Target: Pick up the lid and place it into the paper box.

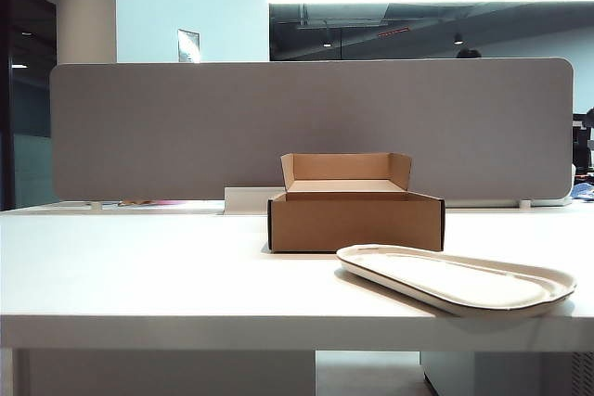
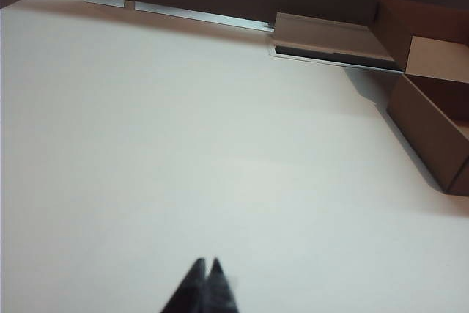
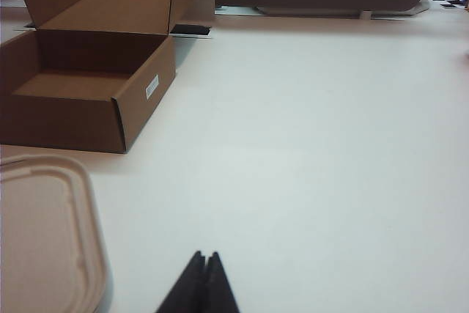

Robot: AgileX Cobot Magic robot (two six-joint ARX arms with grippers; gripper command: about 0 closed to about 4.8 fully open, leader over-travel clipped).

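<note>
Exterior view: I see the low brown corrugated cardboard paper box (image 1: 356,215) sitting open on the white table (image 1: 139,275), back flap up, so the top is free for a drop-in. The off-white oblong moulded-pulp lid (image 1: 459,278) lies flat, rim up, in front of the box and off to its right, close but not touching, probably staged there for the right arm. Neither arm shows in this view; my guess is both are parked back. A long white plastic block (image 1: 249,199) sits behind the box's left corner, against the grey divider panel (image 1: 306,127). Left wrist view: left gripper (image 2: 206,265) hangs over bare table well left of the box (image 2: 432,133), fingertips pressed together, nothing in them, camera looking out shallowly across the tabletop. Right wrist view: right gripper (image 3: 205,258) is also fully closed and empty, over bare table beside the lid (image 3: 44,236), which lies just in front of the box (image 3: 88,100). Pick not yet begun; I judge I'd need the right jaws opened before going for the lid's rim.
</note>
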